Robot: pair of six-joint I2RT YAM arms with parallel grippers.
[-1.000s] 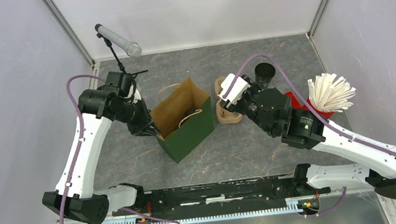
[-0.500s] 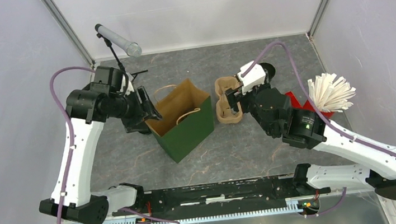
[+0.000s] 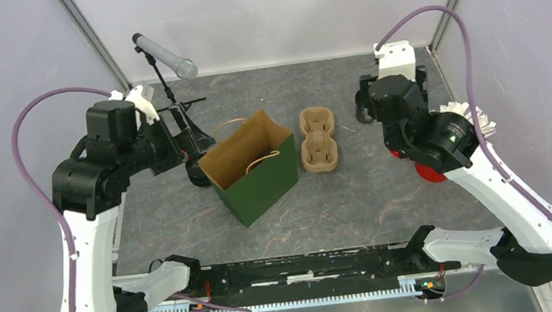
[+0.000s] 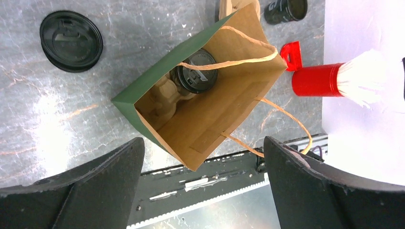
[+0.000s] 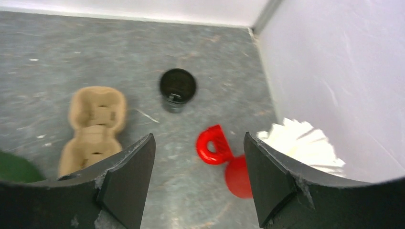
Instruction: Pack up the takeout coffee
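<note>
The takeout coffee (image 4: 195, 76), a black cup with a black sip lid, stands inside the green paper bag (image 4: 191, 124) in a pulp carrier (image 4: 165, 93). In the left wrist view my left gripper (image 4: 203, 143) hangs high above the bag, open and empty. From above, that gripper (image 3: 194, 136) is just left of the bag (image 3: 254, 166). My right gripper (image 5: 198, 138) is open and empty, raised over the back right floor.
A second pulp tray (image 3: 318, 139) lies right of the bag. A lidless black cup (image 5: 177, 86) stands to the right of it. A lidded black cup stands left of the bag. A red mug (image 5: 239, 176) of white sticks (image 5: 301, 143) lies by the right wall.
My left gripper opened at the bag's left rim and rose back to the left. The right arm swung from the tray to the back right and lifted.
</note>
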